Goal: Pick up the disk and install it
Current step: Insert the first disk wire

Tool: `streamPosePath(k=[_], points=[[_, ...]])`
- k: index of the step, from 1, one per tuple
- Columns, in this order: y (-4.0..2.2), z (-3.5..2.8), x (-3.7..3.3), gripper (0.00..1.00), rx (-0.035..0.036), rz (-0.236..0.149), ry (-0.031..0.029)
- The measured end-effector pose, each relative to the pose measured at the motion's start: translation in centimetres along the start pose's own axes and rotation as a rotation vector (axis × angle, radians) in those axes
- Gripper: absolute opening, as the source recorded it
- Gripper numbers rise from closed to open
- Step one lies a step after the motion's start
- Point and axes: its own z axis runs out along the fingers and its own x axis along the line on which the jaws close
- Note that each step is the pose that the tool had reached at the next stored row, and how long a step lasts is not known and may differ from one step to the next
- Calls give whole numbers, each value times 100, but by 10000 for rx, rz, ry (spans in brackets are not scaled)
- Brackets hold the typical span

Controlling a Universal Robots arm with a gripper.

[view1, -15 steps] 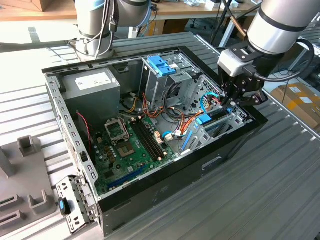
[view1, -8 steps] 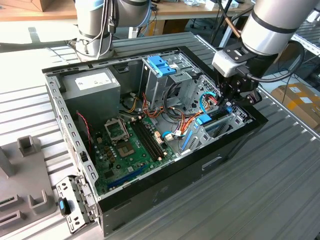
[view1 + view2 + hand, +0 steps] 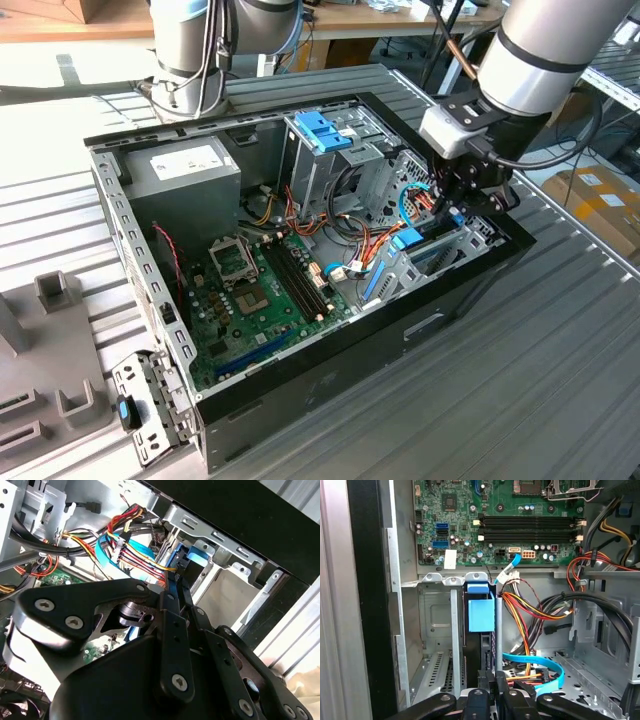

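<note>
You're at the install step: the black hand [image 3: 462,195] is clenched on the flat grey disk with light-blue rails [image 3: 481,615], standing edge-on in the metal drive bay [image 3: 437,630]; next calls for straight seating.

The computer case [image 3: 330,340] lies open on its side on the desk [image 3: 520,400]. Inside it, the motherboard [image 3: 260,290] covers the floor toward the exterior view's left, with the power supply [image 3: 185,175] behind it. A drive cage [image 3: 330,150] stands at the back, right of the power supply. The disk [image 3: 408,240] sits upright in the bay at the case's right end, beside a bundle of cables [image 3: 350,225]. The pincer [image 3: 462,200] hangs just above that bay, near the disk.
</note>
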Motion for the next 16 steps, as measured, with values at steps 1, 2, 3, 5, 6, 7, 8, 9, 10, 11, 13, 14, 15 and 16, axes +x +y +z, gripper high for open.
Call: streamPosePath(k=[1,2,3,5,6,7,8,9,10,11,13,14,15,16], points=[[0,2,0,17,1,12,3],[1,5,0,17,2,26,5],[1,7,0,17,2,34,7],[2,15,1,17,4,65,10],[3,16,1,17,4,74,13],[3,17,1,17,4,78,14],[3,18,1,17,5,85,13],[3,18,1,17,4,87,14],[3,19,1,17,5,87,15],[4,20,1,17,5,87,14],[5,28,1,17,5,88,14],[5,31,1,17,5,87,14],[5,33,2,17,4,87,15],[6,35,2,17,5,87,15]])
